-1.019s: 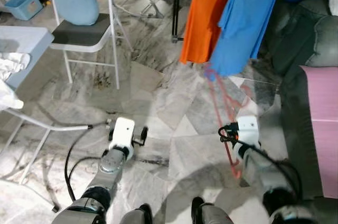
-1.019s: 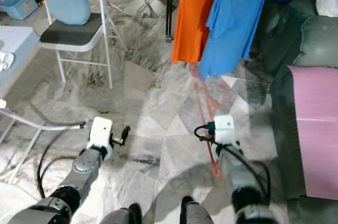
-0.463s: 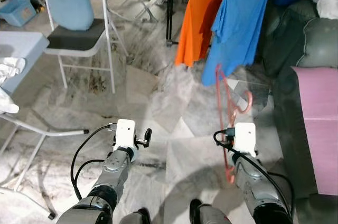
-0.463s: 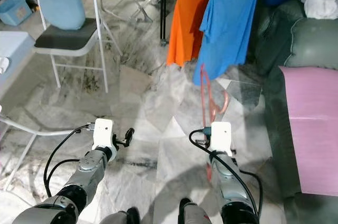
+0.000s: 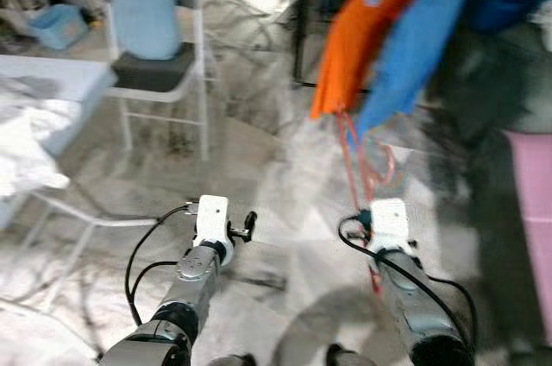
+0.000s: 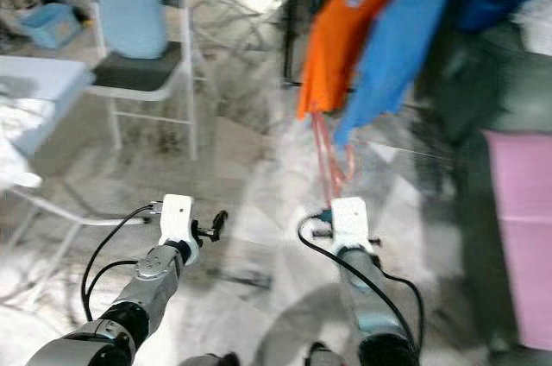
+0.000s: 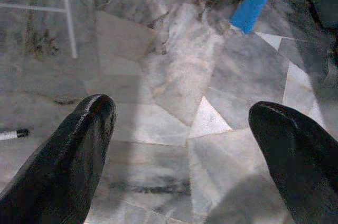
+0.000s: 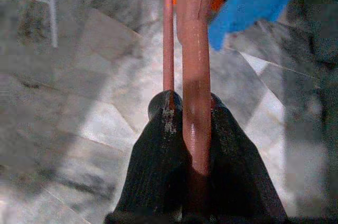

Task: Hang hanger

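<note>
On the far left stands a white folding chair (image 5: 159, 68) with a light blue cloth over its back, on the marble floor (image 7: 174, 76).

The left gripper (image 7: 185, 145) hangs low over the floor with its two black fingers spread wide; nothing is between them, and it takes no part in the work.

Further right, the right gripper (image 8: 190, 129) has its fingers pressed together on the hanger (image 8: 191, 49), a thin salmon-pink one. In the right wrist view only one of its bars runs between the pads: the thicker bar sits in the middle of the grip and the thinner bar lies just beside it, behind one finger. From the head views the hanger (image 5: 362, 154) rises up from the gripper toward the hem of the orange shirt (image 5: 366, 29) and the blue shirt (image 5: 414, 47), which hang from a dark rack above. The hook itself is blurred, so its direction cannot be told.

The hanger is probably light and rather stiff, but smooth, so it could turn or slide between the pads. A grip low on the body, as here, leaves the hook free for the rail; this seems a suitable place to hold it.
</note>
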`<state>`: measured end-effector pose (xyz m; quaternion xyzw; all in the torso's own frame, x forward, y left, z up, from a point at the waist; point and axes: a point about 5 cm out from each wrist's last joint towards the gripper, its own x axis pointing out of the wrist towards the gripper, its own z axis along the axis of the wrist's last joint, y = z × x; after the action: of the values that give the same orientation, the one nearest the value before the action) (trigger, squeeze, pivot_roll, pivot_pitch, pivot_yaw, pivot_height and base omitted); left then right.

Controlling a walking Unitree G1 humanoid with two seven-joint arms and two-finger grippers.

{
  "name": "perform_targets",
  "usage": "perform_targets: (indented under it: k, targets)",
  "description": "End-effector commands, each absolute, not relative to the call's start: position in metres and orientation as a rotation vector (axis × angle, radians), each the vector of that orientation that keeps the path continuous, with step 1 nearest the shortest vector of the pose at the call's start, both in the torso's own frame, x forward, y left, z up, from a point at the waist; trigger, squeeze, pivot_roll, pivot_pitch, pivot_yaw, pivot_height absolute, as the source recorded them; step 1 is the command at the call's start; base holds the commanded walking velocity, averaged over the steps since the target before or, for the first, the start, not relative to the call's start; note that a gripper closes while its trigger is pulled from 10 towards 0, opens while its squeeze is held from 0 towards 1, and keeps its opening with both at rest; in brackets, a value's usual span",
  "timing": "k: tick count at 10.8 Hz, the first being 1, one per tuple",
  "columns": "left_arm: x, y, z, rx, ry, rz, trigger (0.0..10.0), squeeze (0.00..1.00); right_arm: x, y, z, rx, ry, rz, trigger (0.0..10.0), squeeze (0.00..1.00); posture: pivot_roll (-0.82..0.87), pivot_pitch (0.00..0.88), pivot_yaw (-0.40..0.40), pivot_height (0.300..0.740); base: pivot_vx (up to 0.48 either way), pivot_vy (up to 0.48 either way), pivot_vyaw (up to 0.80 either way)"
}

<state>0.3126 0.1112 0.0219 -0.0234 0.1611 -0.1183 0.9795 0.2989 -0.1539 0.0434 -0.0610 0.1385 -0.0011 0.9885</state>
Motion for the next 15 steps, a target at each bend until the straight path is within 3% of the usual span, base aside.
perform_targets:
  k: [1, 6, 10, 15]
  targets:
    - [0.316, 0.103, 0.028, -0.026, 0.299, -0.289, 10.0, 0.00, 0.300, -0.157, 0.047, -0.124, 0.264, -0.026, 10.0, 0.00, -0.30, 0.133, 0.089, 0.740, 0.319, 0.296, 0.00]
    - [0.314, 0.093, 0.027, -0.035, 0.312, -0.337, 10.0, 0.00, 0.296, -0.174, 0.050, -0.116, 0.232, -0.178, 10.0, 0.00, -0.30, 0.133, 0.092, 0.740, 0.314, 0.305, 0.00]
    - [0.313, 0.089, 0.026, -0.048, 0.313, -0.331, 10.0, 0.00, 0.297, -0.174, 0.050, -0.116, 0.238, -0.170, 10.0, 0.00, -0.29, 0.118, 0.084, 0.740, 0.000, 0.000, 0.00]
    - [0.313, 0.087, 0.028, -0.067, 0.297, -0.344, 10.0, 0.00, 0.305, -0.168, 0.057, -0.159, 0.205, -0.110, 10.0, 0.00, -0.29, 0.094, 0.078, 0.740, 0.331, 0.000, 0.00]
